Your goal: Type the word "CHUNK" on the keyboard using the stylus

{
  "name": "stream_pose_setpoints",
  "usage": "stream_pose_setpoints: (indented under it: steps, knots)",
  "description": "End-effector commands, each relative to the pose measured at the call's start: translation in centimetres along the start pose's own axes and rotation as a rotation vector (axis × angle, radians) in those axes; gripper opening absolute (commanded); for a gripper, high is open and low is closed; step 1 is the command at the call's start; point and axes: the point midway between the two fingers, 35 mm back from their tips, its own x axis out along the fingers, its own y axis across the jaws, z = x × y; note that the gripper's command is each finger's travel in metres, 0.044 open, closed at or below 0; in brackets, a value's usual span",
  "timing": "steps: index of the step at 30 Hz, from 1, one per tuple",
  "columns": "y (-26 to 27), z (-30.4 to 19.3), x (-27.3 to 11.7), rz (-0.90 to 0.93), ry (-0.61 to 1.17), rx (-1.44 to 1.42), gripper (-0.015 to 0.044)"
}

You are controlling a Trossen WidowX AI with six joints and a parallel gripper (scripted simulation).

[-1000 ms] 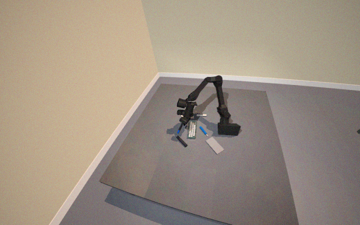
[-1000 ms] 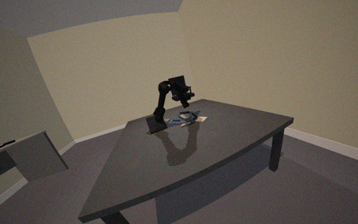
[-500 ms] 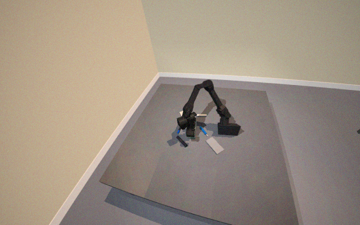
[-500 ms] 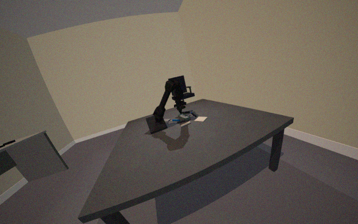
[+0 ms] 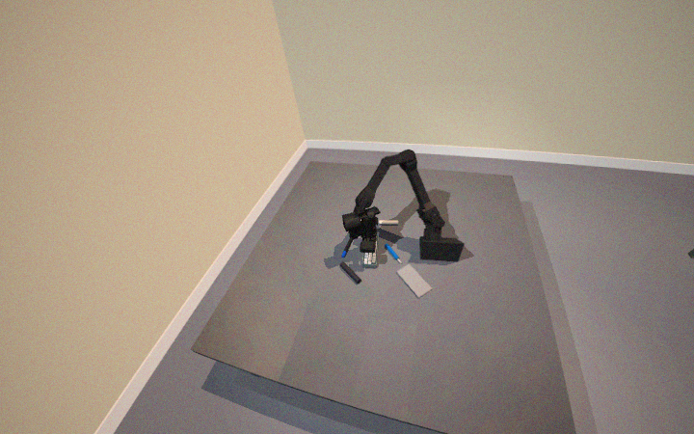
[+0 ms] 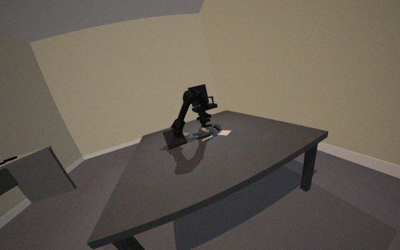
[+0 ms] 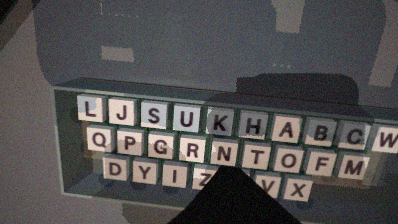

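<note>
"How do our jaws stand?"

"Closed tip to tip, with nothing between them. Our black, tapered gripper (image 5: 367,249) (image 6: 206,125) (image 7: 228,176) is over the dark green, box-like keyboard with pale square keys (image 5: 370,259) (image 6: 206,130) (image 7: 70,150), its tips covering part of the bottom row in the wrist view."

"And our stylus?"

"We'd guess the slim blue rod with a pale tip (image 5: 392,252) (image 6: 196,134), lying on the desk beside the keyboard, on the arm-base side. The black rod with a blue end (image 5: 346,249) (image 6: 216,128), on the other side of the keyboard, could be it instead."

"How will it handle?"

"Probably light, stiff and smooth, so it may roll or twist under a firm press. We should open, grip squarely above mid-length and leave the point free."
</note>
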Motion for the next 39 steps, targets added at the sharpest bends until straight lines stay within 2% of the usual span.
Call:
stream_pose_setpoints:
  steps: [1,6,12,23,28,39]
  knots:
    - [-0.3,-0.2,0.0,-0.004,-0.002,-0.009,0.0000]
    - [-0.6,-0.1,0.0,-0.003,-0.002,-0.009,0.0000]
    - [-6.4,-0.1,0.0,-0.006,-0.002,-0.010,0.0000]
    - [-6.4,-0.1,0.0,-0.006,-0.002,-0.010,0.0000]
    - [-3.9,-3.0,0.0,-0.005,0.000,-0.010,0.0000]
    - [-3.6,-2.9,0.0,-0.004,-0.001,-0.011,0.0000]
